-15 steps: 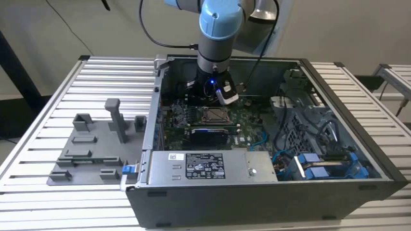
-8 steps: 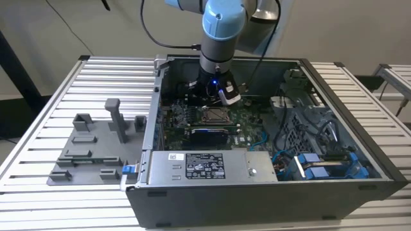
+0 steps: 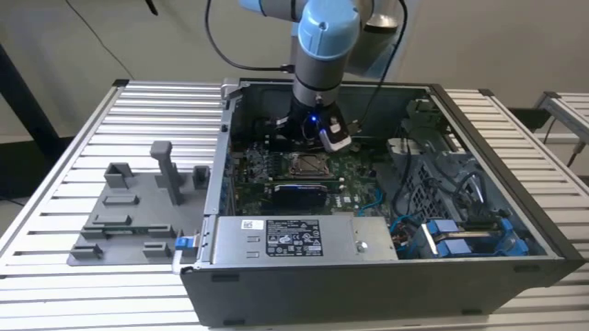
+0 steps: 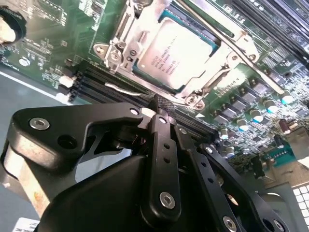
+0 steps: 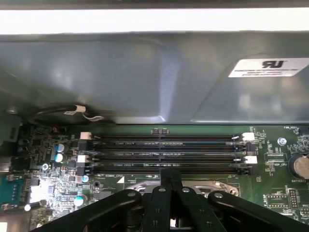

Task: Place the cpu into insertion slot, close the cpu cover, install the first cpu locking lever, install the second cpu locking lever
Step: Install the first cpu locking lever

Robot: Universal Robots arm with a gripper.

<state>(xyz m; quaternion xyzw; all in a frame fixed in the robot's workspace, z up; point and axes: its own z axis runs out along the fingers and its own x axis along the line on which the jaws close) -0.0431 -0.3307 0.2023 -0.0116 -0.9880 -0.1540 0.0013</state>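
One cpu (image 4: pixel 174 53) lies flat in the insertion slot (image 3: pixel 307 164), and we see the cpu cover (image 4: pixel 216 77) folded down over it, its window framing the chip's metal top. Along one side of the cover a straight locking lever (image 4: pixel 227 36) runs close by; on the opposite side a thin bent lever (image 4: pixel 123 89) runs just beside the memory slots (image 5: pixel 164 154). Just beside that thin lever's end we find the gripper (image 4: pixel 161 103), its jaws pressed together with nothing between them; whether the tip touches the lever we cannot tell. All this sits inside the open computer case (image 3: pixel 368 289) on the slatted worktop (image 3: pixel 138 124).
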